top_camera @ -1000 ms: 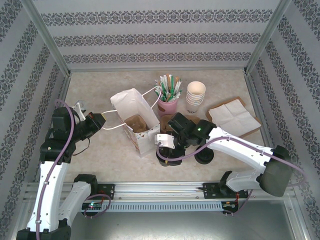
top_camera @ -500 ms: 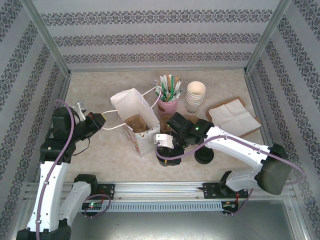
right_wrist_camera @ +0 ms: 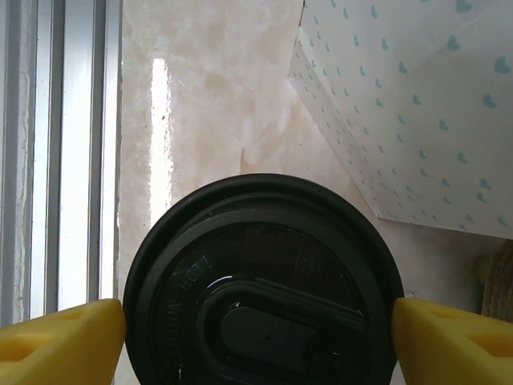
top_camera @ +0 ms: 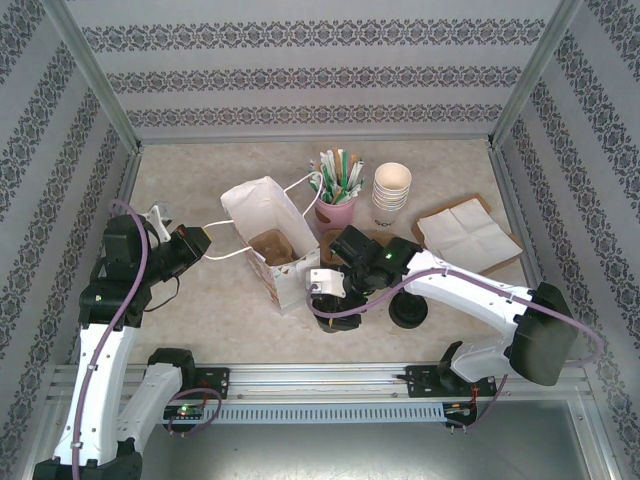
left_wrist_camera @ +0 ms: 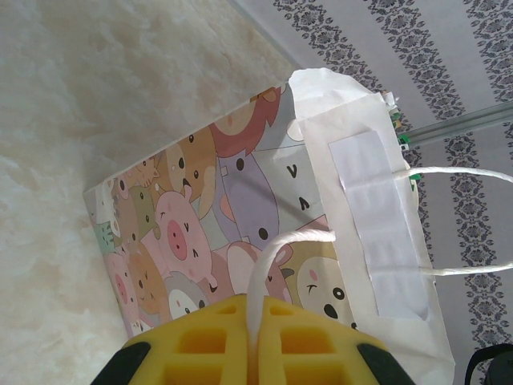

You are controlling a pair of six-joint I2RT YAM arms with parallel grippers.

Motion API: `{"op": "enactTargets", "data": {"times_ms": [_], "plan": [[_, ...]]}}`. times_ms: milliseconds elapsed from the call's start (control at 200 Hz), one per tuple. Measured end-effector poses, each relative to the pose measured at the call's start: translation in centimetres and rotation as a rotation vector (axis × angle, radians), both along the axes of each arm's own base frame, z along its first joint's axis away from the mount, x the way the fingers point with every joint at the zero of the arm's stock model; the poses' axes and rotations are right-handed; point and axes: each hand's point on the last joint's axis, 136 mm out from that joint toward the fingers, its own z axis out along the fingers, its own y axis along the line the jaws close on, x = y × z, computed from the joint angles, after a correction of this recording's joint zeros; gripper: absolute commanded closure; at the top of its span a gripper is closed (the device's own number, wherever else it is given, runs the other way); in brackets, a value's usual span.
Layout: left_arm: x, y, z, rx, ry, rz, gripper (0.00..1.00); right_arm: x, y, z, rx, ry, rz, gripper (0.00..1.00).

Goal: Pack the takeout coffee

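Since a second earlier, the right tool [right_wrist_camera: 260, 337] had sunk slightly. Its jaws stood spread around the takeout coffee [right_wrist_camera: 264, 281], pads at the lid's rim. That cup stood on the desk [right_wrist_camera: 208, 104] beside the bag. The left tool [left_wrist_camera: 255, 321] stayed pinched on the bag's string handle [left_wrist_camera: 276, 245].

place: robot test booth | cues: aluminium frame [top_camera: 90, 70], wallpapered panels [top_camera: 320, 60], mounting rail [top_camera: 320, 412]

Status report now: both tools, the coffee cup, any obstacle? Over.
Left tool shut on bag handle. Right tool straddling coffee cup on table, grip unconfirmed. No obstacle; bag stands close beside cup.
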Motion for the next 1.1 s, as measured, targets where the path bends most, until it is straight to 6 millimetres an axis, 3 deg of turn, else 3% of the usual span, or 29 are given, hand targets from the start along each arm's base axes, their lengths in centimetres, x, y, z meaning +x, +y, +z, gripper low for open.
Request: {"op": "enactTargets", "data": {"times_ms": [480,1099], "plan": [[0.0,0.0,-0.19,0.0,0.005,0.0,0.92,0.14,0.18,-0.25,-0.01,0.006,0.004,0.16],[0.0,-0.01,-0.51,-0.001,0.013,0.0,0.92,0.46,-0.48,0.24,-0.026,-0.019,-0.034,0.34]]}}
